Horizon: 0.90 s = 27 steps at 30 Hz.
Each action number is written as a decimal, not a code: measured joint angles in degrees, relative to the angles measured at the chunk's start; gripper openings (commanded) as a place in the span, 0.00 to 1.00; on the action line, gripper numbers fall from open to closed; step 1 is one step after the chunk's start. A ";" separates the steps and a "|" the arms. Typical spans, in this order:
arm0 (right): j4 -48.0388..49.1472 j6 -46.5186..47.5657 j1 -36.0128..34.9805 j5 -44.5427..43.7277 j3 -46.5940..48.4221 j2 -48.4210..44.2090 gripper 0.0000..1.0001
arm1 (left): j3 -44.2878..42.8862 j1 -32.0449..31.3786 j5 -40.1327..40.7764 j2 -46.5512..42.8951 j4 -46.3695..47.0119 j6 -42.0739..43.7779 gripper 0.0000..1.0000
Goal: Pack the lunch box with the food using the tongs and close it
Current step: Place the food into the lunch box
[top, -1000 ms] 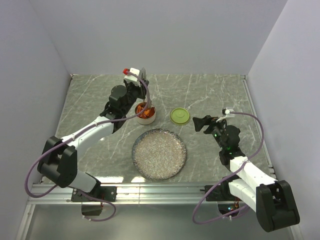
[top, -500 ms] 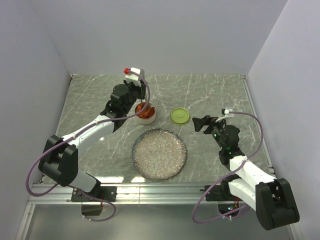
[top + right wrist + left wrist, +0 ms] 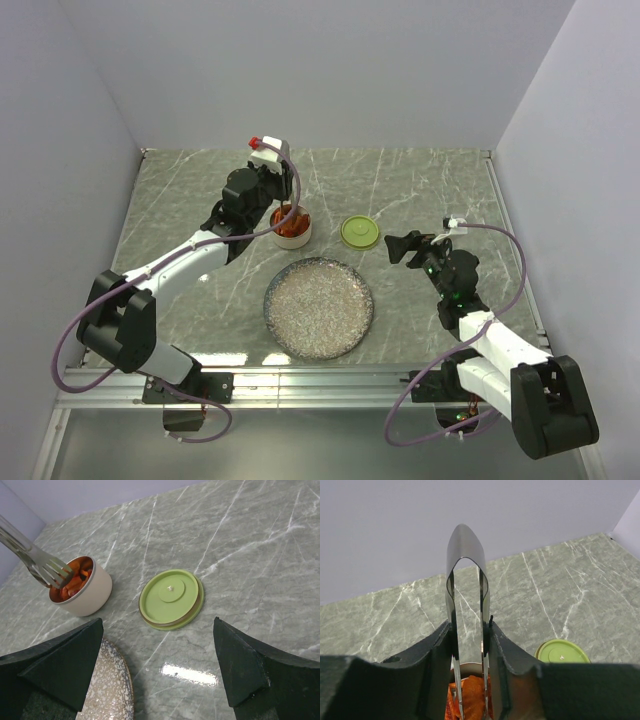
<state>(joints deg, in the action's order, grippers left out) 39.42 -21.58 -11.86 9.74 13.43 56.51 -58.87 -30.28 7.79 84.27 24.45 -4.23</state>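
Note:
The lunch box (image 3: 291,230) stands on the table behind the plate, with orange food (image 3: 72,580) inside it. My left gripper (image 3: 281,203) hangs above it, shut on the tongs (image 3: 466,580). The two tong arms lie against my finger pads, and their forked tips (image 3: 54,573) dip into the food (image 3: 472,700). The tongs' looped end points up. The lime-green lid (image 3: 361,232) lies flat to the right of the lunch box (image 3: 82,592). My right gripper (image 3: 400,247) is open just right of the lid (image 3: 171,599), with nothing between its fingers.
A wide speckled grey plate (image 3: 319,307) sits in front of the lunch box, near the table's front edge, and its rim (image 3: 112,690) shows beside my right gripper's left finger. Walls close the table at the back and both sides.
The left wrist has shifted a little over the lunch box, with the tongs still reaching into it. The right arm has not moved.

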 measured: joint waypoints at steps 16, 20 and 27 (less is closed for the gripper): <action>0.00 0.00 0.00 0.04 0.00 0.31 0.97 | 0.00 0.00 -0.13 0.00 -0.13 0.02 0.41; 0.00 0.00 0.00 0.07 0.00 0.31 0.97 | 0.00 0.00 -0.26 0.00 -0.26 0.02 0.41; 0.00 0.00 0.00 0.04 0.00 0.31 0.97 | 0.00 0.00 0.15 -0.61 -0.81 -0.04 0.33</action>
<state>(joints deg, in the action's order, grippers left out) 39.42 -21.58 -11.86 9.78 13.43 56.82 -58.87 -30.28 7.94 83.66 23.64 -4.27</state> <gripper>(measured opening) 0.972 0.342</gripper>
